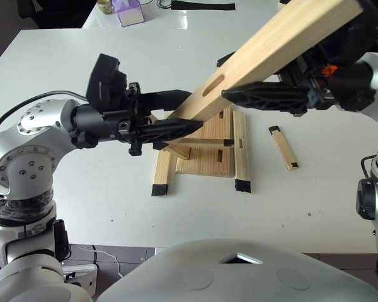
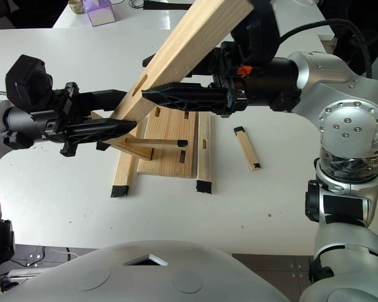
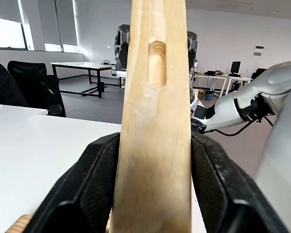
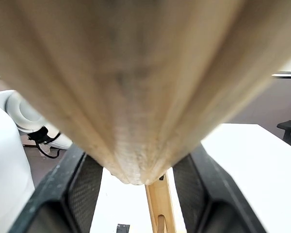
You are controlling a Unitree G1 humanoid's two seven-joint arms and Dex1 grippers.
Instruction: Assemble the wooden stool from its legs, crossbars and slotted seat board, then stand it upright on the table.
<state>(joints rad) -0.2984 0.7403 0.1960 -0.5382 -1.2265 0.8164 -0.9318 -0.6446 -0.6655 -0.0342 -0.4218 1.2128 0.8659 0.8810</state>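
A long slotted leg (image 1: 271,47) slants above a white desk (image 1: 63,69), with its low end over the middle and its high end toward the far right corner. The left gripper (image 1: 194,110) clamps the low end and the right gripper (image 1: 227,91) clamps it higher up. Below, the seat board (image 1: 205,160) lies flat between side legs (image 1: 240,151), with a loose crossbar (image 1: 283,148) to its right. Office chairs (image 3: 34,82) stand behind.

The held leg (image 1: 271,47) is pale natural wood with straight grain and one darker slot. The left gripper (image 1: 194,110) and right gripper (image 1: 223,78) are matte black; the pads (image 4: 89,187) show a fine grid pattern. The seat board (image 1: 205,165) is pale wood with dark slots. The lying legs (image 1: 241,151) and the crossbar (image 1: 283,148) are pale wood with black ends. The table (image 1: 82,182) is plain white; the box (image 1: 129,11) is lilac
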